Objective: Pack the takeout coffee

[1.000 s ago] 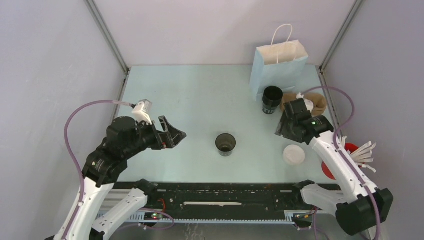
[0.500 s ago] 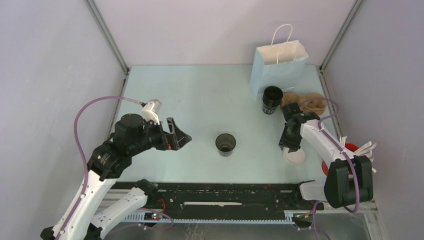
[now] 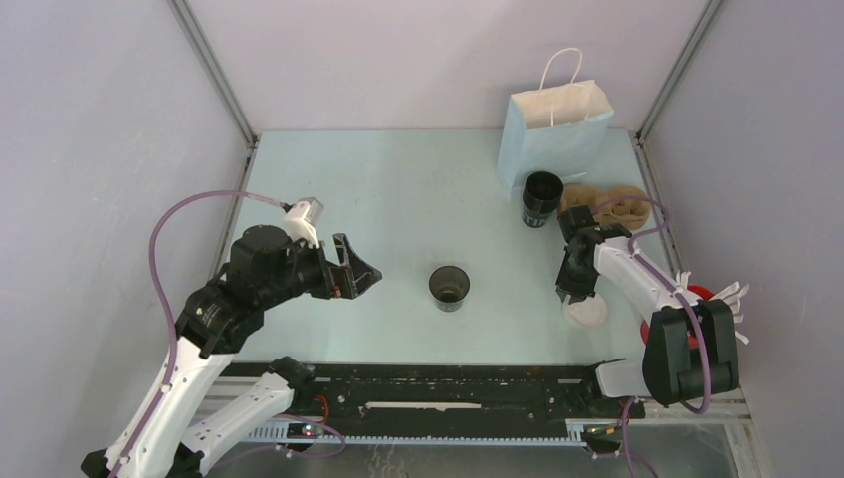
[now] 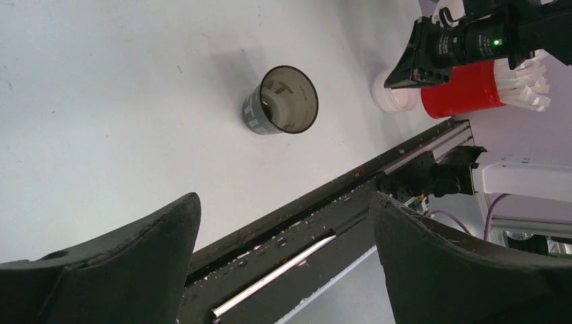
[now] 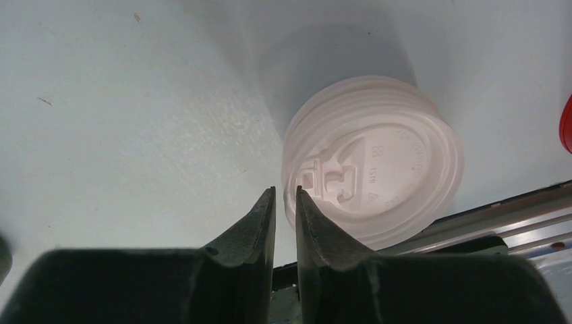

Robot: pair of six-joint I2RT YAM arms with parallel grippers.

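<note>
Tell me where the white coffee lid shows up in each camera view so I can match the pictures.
Top external: the white lid sits low on the right side, by the black front rail.
Left wrist: upper right, just left of the red cup.
Right wrist: centre right, large.
Shared landmark: the red cup, right of the lid from above, a red sliver at the right wrist view's right edge.

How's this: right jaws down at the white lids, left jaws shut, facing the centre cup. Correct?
The left gripper has its jaws wide open, not shut; the left wrist view shows it. It faces the centre cup; the right gripper is at the white lids.
</note>
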